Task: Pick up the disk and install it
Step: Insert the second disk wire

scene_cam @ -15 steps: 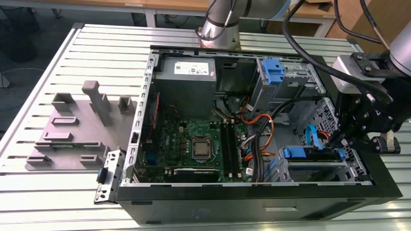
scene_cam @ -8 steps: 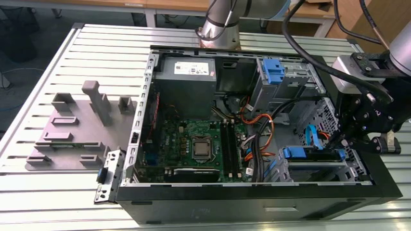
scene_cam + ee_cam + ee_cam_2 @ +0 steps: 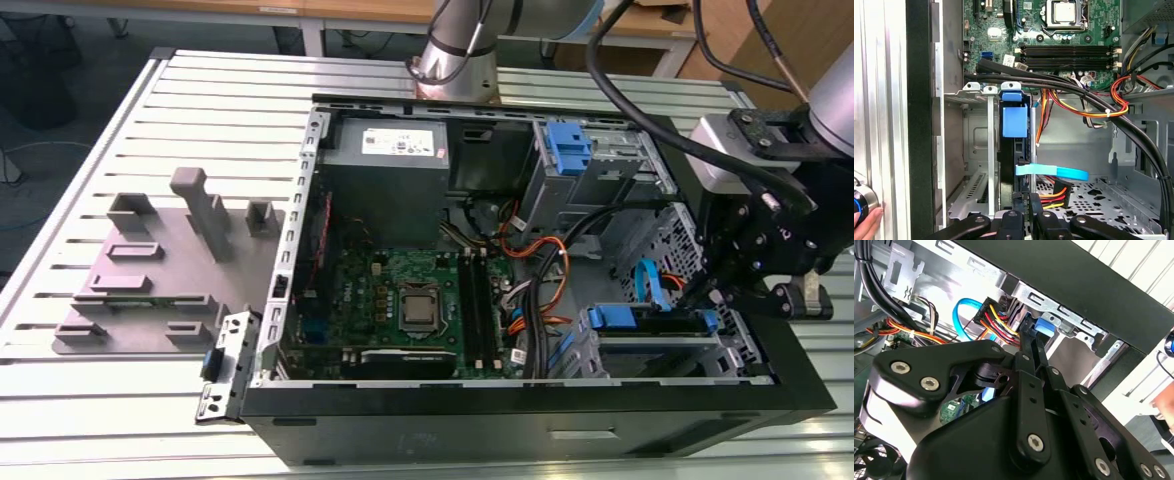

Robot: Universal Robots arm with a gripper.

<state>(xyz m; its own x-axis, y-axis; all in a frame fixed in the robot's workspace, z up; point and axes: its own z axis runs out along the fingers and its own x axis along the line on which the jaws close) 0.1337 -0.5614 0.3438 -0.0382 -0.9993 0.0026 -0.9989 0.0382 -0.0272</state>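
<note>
The disk (image 3: 1015, 165) stands edge-on inside the lower drive cage (image 3: 667, 345) of the open computer case. A blue rail tab (image 3: 1014, 120) shows at its far end, toward the motherboard. In the exterior view that tab (image 3: 614, 318) sits on the cage's left side. My gripper (image 3: 710, 298) hangs at the cage's right end, just behind the disk's near end. In both wrist views the black fingers (image 3: 1028, 347) lie close together, pointing along the disk, and something thin seems to be held between them. The gripper (image 3: 1023, 202) is closed on it beside a blue flat cable (image 3: 1051, 172) and a power plug (image 3: 1055, 192).
Thick black cables (image 3: 1089, 100) and orange-red-yellow wire bundles (image 3: 999, 320) cross the case above the cage. A second blue bracket (image 3: 567, 150) sits in the upper bay beside the grey power supply (image 3: 387, 150). Grey fixture blocks (image 3: 160, 260) stand on the table. A person's fingertip (image 3: 866, 225) rests on a knob.
</note>
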